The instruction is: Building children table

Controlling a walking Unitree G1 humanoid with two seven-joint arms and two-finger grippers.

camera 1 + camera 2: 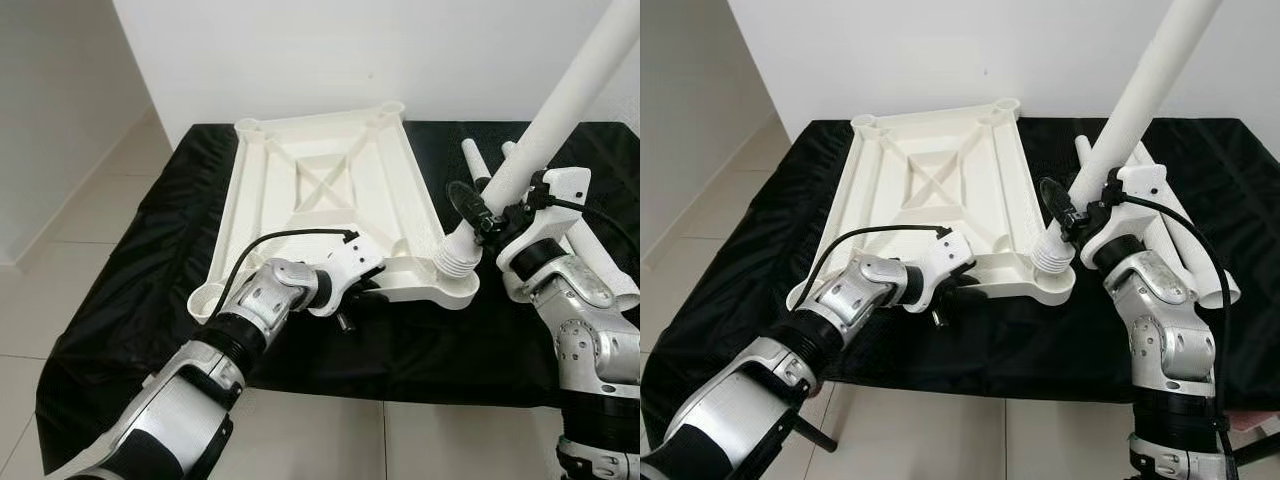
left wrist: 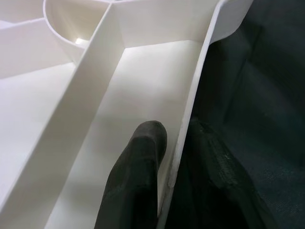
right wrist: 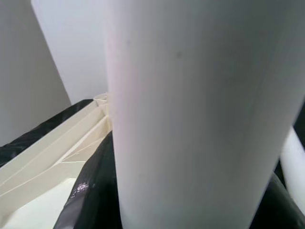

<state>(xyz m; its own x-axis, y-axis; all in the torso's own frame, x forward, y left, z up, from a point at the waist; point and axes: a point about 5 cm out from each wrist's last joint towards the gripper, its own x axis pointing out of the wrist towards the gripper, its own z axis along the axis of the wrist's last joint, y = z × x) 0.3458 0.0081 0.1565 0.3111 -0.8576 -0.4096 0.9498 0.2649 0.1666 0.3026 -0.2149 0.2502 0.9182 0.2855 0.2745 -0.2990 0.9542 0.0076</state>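
Note:
A white plastic tabletop (image 1: 330, 190) lies upside down on the black cloth, ribs facing up. My left gripper (image 1: 362, 290) is shut on its near rim; one finger (image 2: 138, 176) is inside the wall, the other outside. My right gripper (image 1: 478, 212) is shut on a long white table leg (image 1: 560, 110), held tilted. The leg's threaded end (image 1: 458, 258) sits at the socket in the tabletop's near right corner. The same leg (image 3: 200, 114) stands close before the right wrist camera.
Three more white legs (image 1: 600, 260) lie on the black cloth (image 1: 140, 270) behind my right arm. The cloth covers a low platform on a tiled floor (image 1: 90, 200). A white wall stands behind.

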